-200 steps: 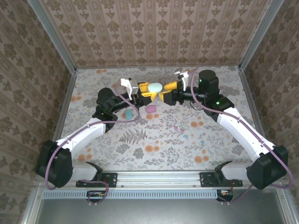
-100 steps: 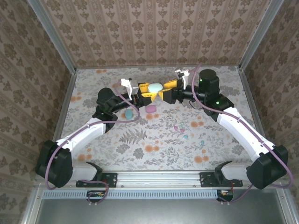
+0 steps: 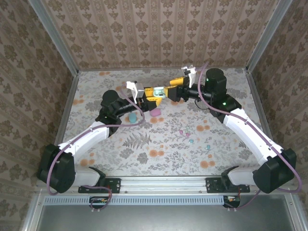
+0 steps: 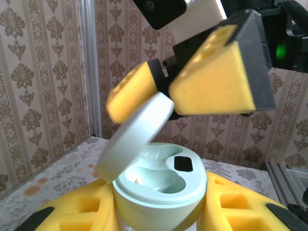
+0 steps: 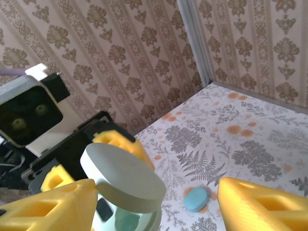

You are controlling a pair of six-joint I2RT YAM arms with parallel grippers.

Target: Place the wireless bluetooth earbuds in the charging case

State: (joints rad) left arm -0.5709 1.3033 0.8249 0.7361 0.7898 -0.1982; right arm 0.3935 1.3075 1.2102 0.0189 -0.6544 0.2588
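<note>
1. Locate the left gripper [image 4: 161, 211] at the far middle of the floral-patterned table surface [image 3: 144, 149]. Its yellow foam fingers [image 4: 82, 216] are pressed against both sides of the mint-green egg-shaped plastic charging case [image 4: 161, 190], pinching it upright.
2. Check the round mint-green lid [image 4: 134, 137]. It stands hinged open and tilted, and you can see the moulded wells inside the case.
3. Locate the right gripper [image 5: 159, 211], which faces the left gripper from the opposite side. Its fingers [image 5: 260, 207] are spread wide with the lid [image 5: 122, 178] beyond their tips. One finger sits at the lid's edge; you cannot tell whether it touches.
4. Find the tiny pastel plastic earbuds [image 3: 191, 141] lying loose on the table, scattered in front of the right arm and well apart from the held case.
5. Note the pink pebble-shaped plastic case [image 3: 155, 111] and the light blue pebble-shaped plastic case [image 3: 131, 118], both resting on the table near the grippers.
</note>
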